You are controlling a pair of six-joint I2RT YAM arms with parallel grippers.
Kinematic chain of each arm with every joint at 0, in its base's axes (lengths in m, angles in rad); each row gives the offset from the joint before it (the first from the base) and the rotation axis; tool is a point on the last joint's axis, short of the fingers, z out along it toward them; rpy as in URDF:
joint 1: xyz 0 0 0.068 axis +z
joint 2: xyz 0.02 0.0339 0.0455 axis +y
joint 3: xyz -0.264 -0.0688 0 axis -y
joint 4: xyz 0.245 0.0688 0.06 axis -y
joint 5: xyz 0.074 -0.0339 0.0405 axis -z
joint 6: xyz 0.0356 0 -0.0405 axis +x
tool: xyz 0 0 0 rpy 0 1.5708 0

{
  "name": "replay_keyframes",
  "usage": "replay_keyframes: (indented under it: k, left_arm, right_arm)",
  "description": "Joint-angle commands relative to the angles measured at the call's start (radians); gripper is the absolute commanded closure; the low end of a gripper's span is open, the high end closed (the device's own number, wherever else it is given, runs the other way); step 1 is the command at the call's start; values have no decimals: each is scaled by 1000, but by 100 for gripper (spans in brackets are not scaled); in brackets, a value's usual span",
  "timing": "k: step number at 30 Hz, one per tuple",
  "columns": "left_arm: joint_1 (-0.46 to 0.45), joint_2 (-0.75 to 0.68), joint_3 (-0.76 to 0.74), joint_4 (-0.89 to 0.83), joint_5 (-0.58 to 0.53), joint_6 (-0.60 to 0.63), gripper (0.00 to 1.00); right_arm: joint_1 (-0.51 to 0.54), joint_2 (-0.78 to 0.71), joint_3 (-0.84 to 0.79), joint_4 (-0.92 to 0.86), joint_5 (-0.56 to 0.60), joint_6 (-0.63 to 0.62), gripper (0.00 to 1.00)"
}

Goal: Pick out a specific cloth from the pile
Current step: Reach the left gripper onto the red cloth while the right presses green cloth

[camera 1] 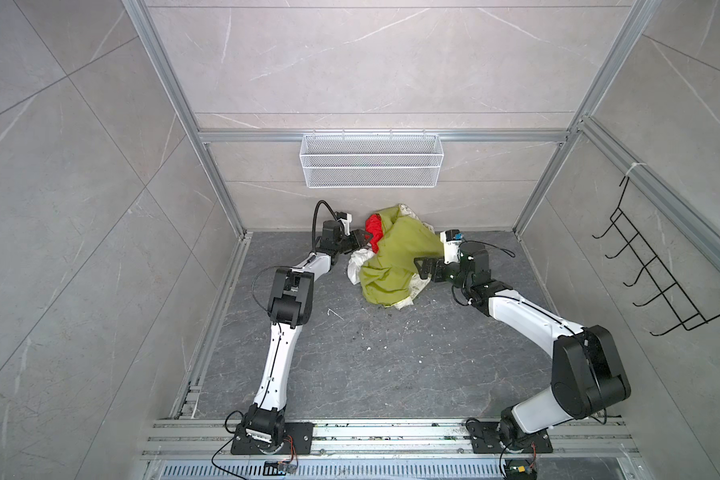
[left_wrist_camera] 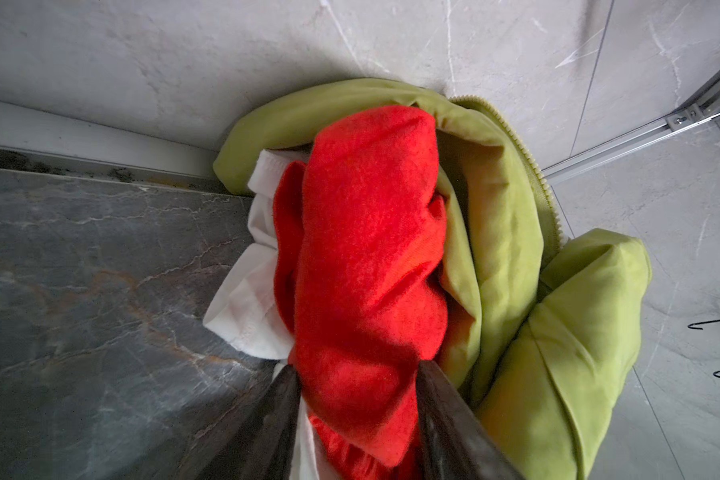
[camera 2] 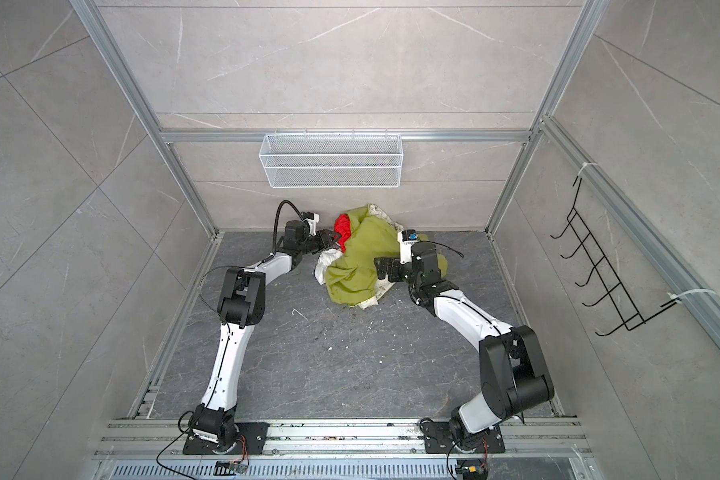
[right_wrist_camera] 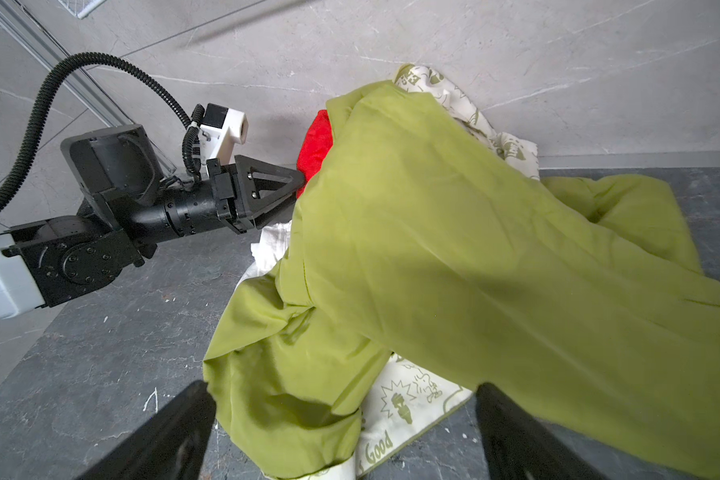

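Noting pile (camera 1: 387, 266) heaped at the rear of the dark grey worktop (camera 1: 350, 353), pressing against the back wall (camera 1: 267, 208). Finding it mostly made up of a large olive-green cloth (camera 2: 362, 257) draped over the rest.

Spotting red cloth (camera 1: 373, 227) at the pile's rear left edge, close to the wall, half wrapped by an olive fold and showing in both top views. Seeing white cloth (left_wrist_camera: 246, 307) bunched just beside and under the red, spilling onto the worktop. Seeing printed cream cloth (right_wrist_camera: 412, 395) poking out from under the olive at the near side and again at the back by the wall.

Watching left end effector (camera 1: 367, 240) reaching in level from the left, tips at the red cloth. Seeing, in the left wrist view, its fingers (left_wrist_camera: 283, 407) straddling a red fold, fabric filling the gap and touching both inner faces; unable to tell whether actually squeezing.

Watching right end effector (camera 1: 420, 268) sitting over the pile's right side, spread wide, olive fabric lying below its fingers (right_wrist_camera: 516, 428), nothing pinched.

Noting white wire basket (camera 1: 371, 162) hanging on the back wall above the pile, and black hook rack (camera 1: 657, 274) on the right wall, well apart from everything.
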Motion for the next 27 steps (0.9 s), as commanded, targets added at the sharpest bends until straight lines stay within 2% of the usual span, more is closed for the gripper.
replay_keyframes:
  k: [1,7,18,27]
  left_arm:
    - [0,13,40,44,39,-6,52]
    - [-3,18,47,56,42,-18,56]
    - [-7,12,62,59,54,-24,76]
    - [-9,-15,27,68,59,-17,84]
  right_arm:
    - [8,14,29,-13,-5,2,0]
    - [10,14,29,-13,-3,1,0]
    - [14,12,29,-15,3,-3,0]
    - [13,9,27,-13,5,-3,0]
